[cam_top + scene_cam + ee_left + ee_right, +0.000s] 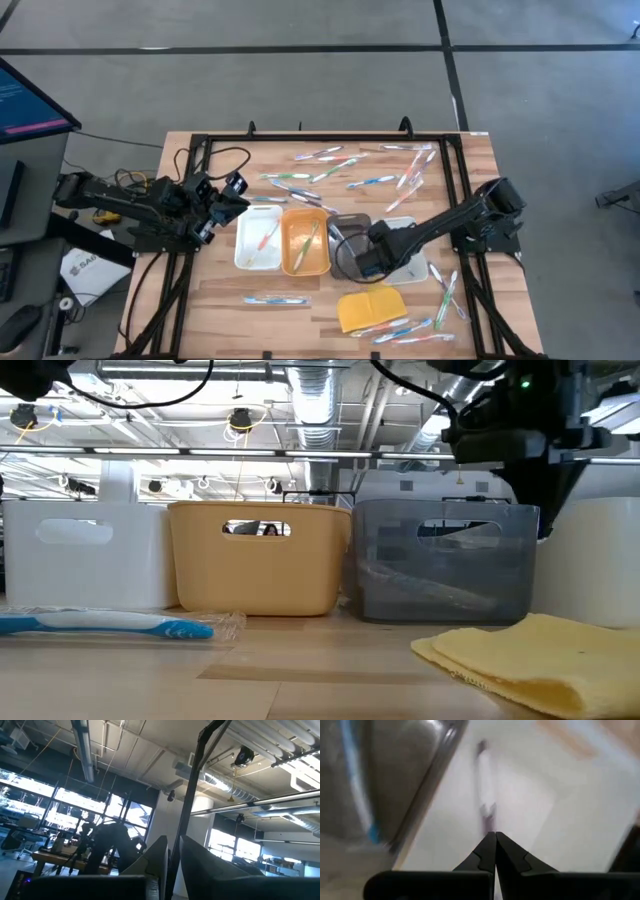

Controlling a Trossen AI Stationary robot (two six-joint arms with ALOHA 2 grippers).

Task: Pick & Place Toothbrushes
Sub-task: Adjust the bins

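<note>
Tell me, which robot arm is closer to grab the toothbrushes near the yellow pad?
Probably the right. Its right gripper hangs by the trays, just above the yellow pad and those toothbrushes; the left gripper waits at the table's left edge.

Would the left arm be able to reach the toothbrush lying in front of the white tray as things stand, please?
Probably yes. The left gripper waits at the table's left edge, and the toothbrush lies alone on bare wood in front of the white tray, with nothing across the way.
</note>
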